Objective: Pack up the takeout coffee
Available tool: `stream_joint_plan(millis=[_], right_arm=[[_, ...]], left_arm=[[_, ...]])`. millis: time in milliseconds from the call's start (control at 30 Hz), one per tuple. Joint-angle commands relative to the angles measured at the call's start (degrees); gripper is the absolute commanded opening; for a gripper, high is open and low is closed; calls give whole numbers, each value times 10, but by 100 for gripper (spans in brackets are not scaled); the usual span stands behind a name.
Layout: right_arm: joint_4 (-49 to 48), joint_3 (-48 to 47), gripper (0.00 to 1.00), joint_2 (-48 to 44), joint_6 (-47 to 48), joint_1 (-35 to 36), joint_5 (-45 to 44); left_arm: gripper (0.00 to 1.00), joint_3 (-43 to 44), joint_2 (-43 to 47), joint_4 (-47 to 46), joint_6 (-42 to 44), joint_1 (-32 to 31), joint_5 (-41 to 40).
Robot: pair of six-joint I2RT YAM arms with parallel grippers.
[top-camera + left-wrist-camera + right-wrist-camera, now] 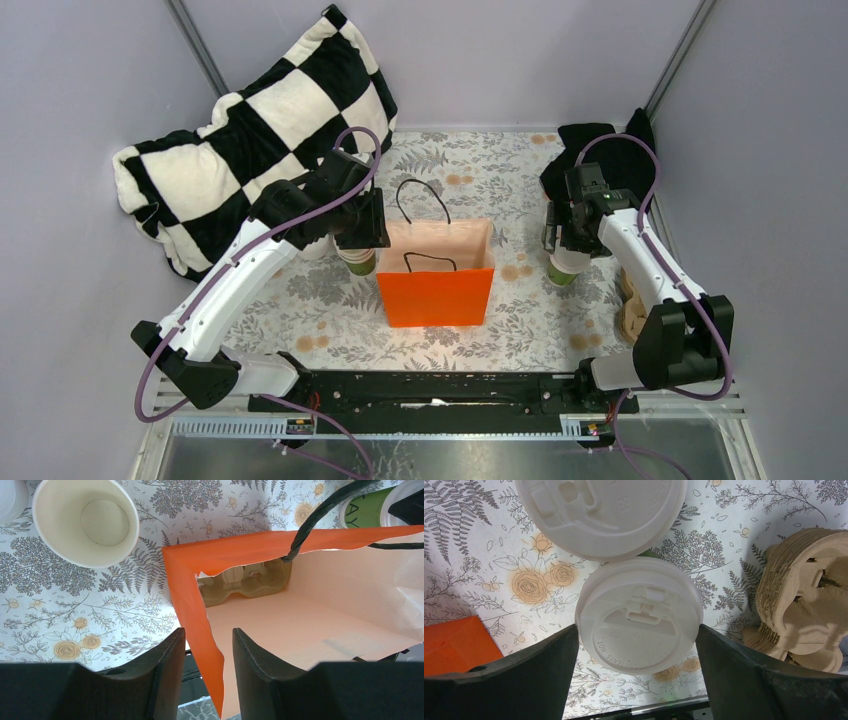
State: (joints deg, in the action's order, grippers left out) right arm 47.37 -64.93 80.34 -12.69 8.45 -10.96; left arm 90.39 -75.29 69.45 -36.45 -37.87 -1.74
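Looking down from overhead, I am seeing an orange paper bag (436, 290) standing open in the middle of the floral table (330, 300), with my two arms reaching toward it from either side. My left gripper (207, 640) is hanging at the bag's left rim. Its fingers are partway apart and straddling the paper wall, one outside and one inside, with a gap showing on the inner side, and they are holding nothing. Deep inside the bag a brown cardboard cup carrier (245, 582) is lying. A lidless cup (85, 522) with a beige inside is standing on the table outside that wall. My right gripper (637, 635) is sitting well to the right of the bag, its fingers spread wide on either side of a lidded cup (639, 605), right at the rim of its white lid. I cannot tell whether they are pressing on it. A second lidded cup (599, 515) is standing close against the first, on its far side. Both coffees are outside the bag, to its right. A stack of cardboard carriers (804, 595) is lying just to their right.
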Motion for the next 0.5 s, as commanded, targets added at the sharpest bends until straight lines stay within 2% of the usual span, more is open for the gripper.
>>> stream_joint_plan(millis=[0, 100, 233, 467], right_arm=[[-11, 9, 91, -8, 1, -4, -13], [-11, 7, 89, -8, 2, -4, -13], [-3, 1, 81, -17, 5, -4, -7], [-3, 10, 82, -23, 14, -4, -10]], left_arm=[[43, 18, 6, -12, 4, -3, -1], [43, 19, 6, -11, 4, -3, -1], [43, 20, 6, -12, 4, -3, -1], [43, 19, 3, -12, 0, -3, 2]])
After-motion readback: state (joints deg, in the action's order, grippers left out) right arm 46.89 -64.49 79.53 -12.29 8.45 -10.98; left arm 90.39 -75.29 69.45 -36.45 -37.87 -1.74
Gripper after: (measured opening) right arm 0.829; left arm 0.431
